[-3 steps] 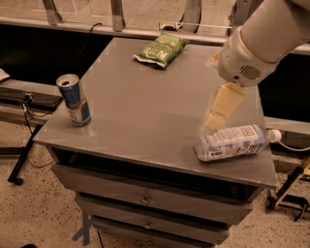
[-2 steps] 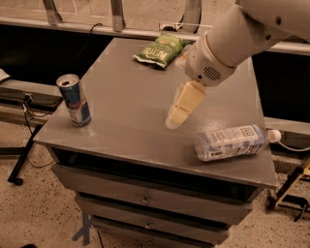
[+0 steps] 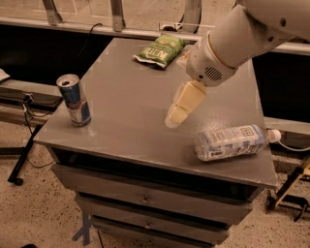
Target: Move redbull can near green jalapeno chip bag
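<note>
The redbull can (image 3: 74, 100) stands upright near the left front edge of the grey cabinet top (image 3: 126, 92). The green jalapeno chip bag (image 3: 160, 50) lies flat at the back middle of the top. My gripper (image 3: 177, 112) hangs over the middle of the top, pointing down and left, well to the right of the can and in front of the bag. It holds nothing.
A clear plastic bottle (image 3: 235, 142) with a white label lies on its side at the right front. The cabinet has drawers (image 3: 145, 198) below. Metal rails (image 3: 116, 14) run behind the top; stands and cables sit on the floor on both sides.
My arm has swung left across the top, from above the bottle toward the middle. The can, bag and bottle have not moved.
</note>
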Motion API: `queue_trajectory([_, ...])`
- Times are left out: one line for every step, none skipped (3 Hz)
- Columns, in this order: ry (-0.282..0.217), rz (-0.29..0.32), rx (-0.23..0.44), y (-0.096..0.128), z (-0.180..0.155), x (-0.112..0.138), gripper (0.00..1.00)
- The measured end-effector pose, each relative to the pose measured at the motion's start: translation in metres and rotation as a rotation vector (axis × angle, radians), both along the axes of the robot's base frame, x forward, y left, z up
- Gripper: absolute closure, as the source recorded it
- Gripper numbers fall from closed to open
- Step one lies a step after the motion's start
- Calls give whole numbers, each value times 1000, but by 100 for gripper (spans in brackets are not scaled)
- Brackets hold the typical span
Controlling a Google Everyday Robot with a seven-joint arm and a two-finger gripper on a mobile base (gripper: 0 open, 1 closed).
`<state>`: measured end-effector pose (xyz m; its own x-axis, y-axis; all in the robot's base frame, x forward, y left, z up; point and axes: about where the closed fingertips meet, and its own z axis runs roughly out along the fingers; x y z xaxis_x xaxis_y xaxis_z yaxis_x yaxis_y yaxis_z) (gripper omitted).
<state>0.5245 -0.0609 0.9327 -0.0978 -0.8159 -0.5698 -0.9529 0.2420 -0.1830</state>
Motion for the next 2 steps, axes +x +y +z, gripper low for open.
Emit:
queue_trajectory([6,15,93,36,-17,10,0])
queue_trajectory([2,48,219,88,-29,28,0])
